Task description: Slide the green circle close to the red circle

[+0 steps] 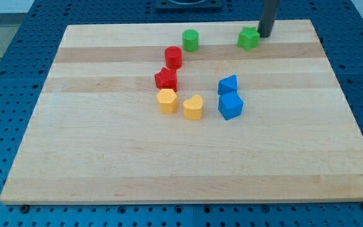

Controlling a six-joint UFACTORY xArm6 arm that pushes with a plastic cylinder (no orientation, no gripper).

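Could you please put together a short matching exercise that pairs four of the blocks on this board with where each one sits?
Column one:
1. green circle
2. green star
3. blue cube
4. yellow heart

Column two:
A. just below the other blue block
B. right beside my tip, at the view's top
C. up and to the right of the red circle, a small gap between them
D. to the right of the yellow hexagon

Pairs: 1-C, 2-B, 3-A, 4-D
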